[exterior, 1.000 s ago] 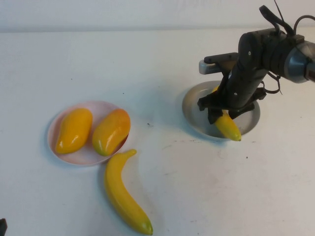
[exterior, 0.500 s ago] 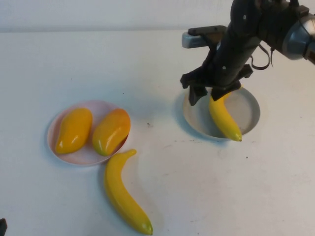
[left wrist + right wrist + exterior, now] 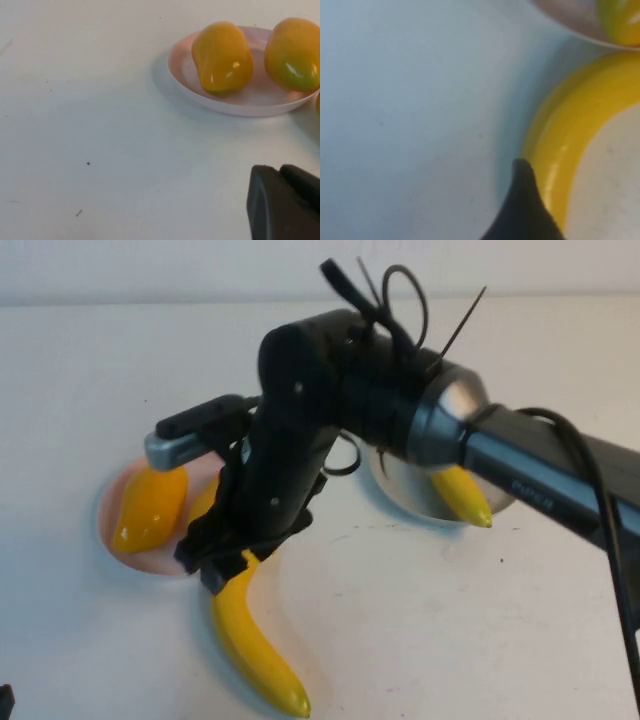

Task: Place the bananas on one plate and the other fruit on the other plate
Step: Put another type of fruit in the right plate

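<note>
The pink plate [image 3: 200,95] held two mangoes [image 3: 221,57]; the grey plate [image 3: 400,485] one banana [image 3: 465,498]; another banana [image 3: 255,650] lay on the worktop [image 3: 450,640] under the open-fingered right gripper [image 3: 215,565]. Left gripper [image 3: 285,202] closed, near left.

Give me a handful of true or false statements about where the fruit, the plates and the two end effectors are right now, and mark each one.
1. Both mangoes lie in the pink plate. True.
2. The longer banana lies inside the pink plate. False: it lies on the table, just beside that plate.
3. The right end effector is over the longer banana's upper end, open. True.
4. The grey plate holds no fruit. False: the shorter banana lies in it.
5. The left end effector is gripping a mango. False: it is shut, holds nothing, and sits apart from the pink plate.
</note>
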You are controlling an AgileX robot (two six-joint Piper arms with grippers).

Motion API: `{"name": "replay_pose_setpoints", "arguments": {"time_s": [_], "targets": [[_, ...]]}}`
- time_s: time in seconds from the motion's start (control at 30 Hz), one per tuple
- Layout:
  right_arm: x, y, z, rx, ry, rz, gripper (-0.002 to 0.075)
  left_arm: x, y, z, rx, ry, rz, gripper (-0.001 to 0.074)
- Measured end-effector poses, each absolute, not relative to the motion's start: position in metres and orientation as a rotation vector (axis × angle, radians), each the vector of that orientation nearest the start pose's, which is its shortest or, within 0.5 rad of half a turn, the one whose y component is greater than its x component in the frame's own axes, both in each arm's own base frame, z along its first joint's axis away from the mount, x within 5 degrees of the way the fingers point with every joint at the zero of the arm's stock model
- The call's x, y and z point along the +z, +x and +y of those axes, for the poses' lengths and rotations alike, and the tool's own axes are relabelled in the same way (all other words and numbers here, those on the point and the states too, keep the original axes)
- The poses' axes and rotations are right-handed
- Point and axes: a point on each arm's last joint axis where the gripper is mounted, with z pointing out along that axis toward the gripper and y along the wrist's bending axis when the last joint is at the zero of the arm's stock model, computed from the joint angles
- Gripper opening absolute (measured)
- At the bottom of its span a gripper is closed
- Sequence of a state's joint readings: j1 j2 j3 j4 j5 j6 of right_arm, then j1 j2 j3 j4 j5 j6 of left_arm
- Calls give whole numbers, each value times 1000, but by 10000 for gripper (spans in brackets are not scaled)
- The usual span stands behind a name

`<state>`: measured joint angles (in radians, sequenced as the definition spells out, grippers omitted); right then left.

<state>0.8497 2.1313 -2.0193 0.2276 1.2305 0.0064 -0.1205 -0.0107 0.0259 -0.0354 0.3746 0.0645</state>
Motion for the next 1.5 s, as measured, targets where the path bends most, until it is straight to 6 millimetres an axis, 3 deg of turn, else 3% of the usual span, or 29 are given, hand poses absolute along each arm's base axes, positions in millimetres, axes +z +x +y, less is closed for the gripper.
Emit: {"name": "replay_pose_setpoints", "arguments": {"time_s": [0.13, 0.27, 0.47, 0.8, 0.93, 1.13, 1.3, 1.37, 1.5], "targets": [[265, 261, 375, 485, -1242, 2684, 455, 171, 52, -7, -73, 151, 1868, 1], [262, 245, 373, 454, -1277, 2704, 478, 171, 52, -7, -73, 151, 1868, 1], [254, 247, 372, 402, -1257, 2732, 516, 171, 52, -7, -73, 151, 1868, 1], [200, 254, 382, 326, -1252, 2862, 539, 171, 52, -7, -73, 151, 1868, 1], [188, 255, 384, 308, -1222, 2896, 513, 171, 52, -7, -73, 151, 1868, 1], [188, 256, 384, 307, -1218, 2895, 323, 171, 52, -7, -73, 151, 1868, 1], [194, 255, 383, 316, -1209, 2888, 302, 171, 52, -7, -73, 151, 1868, 1], [207, 254, 381, 334, -1200, 2861, 302, 171, 52, -7, -73, 151, 1868, 1], [259, 255, 365, 359, -1146, 2749, 302, 171, 52, -7, -73, 151, 1868, 1]]}}
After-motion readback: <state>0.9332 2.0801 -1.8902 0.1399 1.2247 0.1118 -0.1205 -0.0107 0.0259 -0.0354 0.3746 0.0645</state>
